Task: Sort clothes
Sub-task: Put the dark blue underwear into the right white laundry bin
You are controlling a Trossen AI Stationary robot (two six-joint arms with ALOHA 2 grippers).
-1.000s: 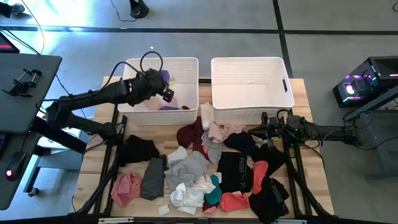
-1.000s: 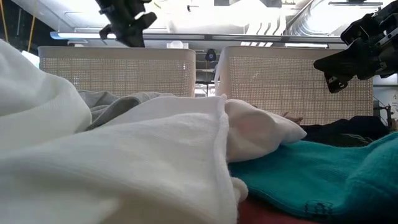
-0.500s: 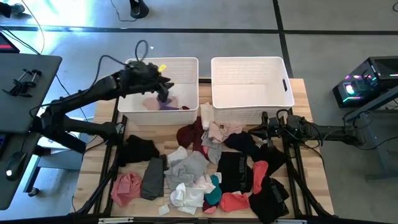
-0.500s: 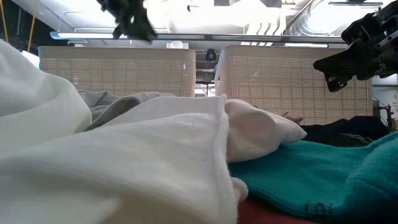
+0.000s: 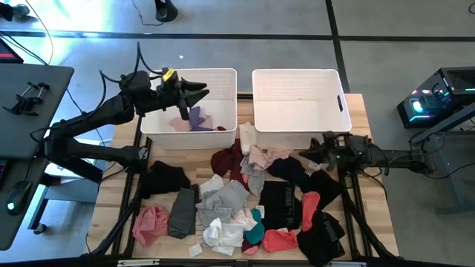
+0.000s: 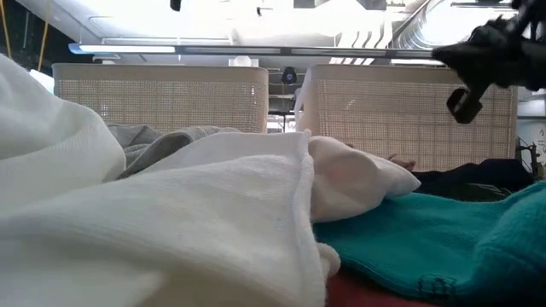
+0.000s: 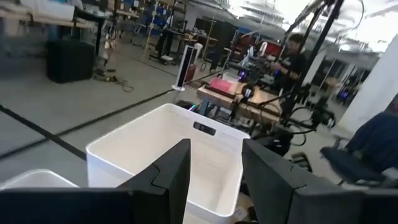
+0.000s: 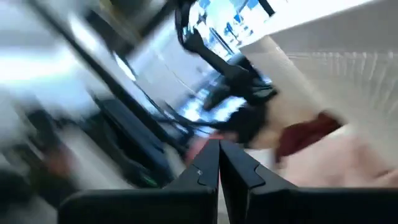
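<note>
High view: the clothes lie heaped on the counter before two white baskets. A lavender garment now lies in the left basket, dropped by the left gripper, which has opened and lifted above it, empty. One more piece sorted. The right basket holds nothing. The right gripper, closed and empty, rises and turns beside the pile.

Two baskets stand side by side along the table's far edge: the left basket with a few garments in it, the right basket apparently holding none. Near of them, a heap of clothes spreads across the table's middle and right, one piece lying apart at the near left.
</note>
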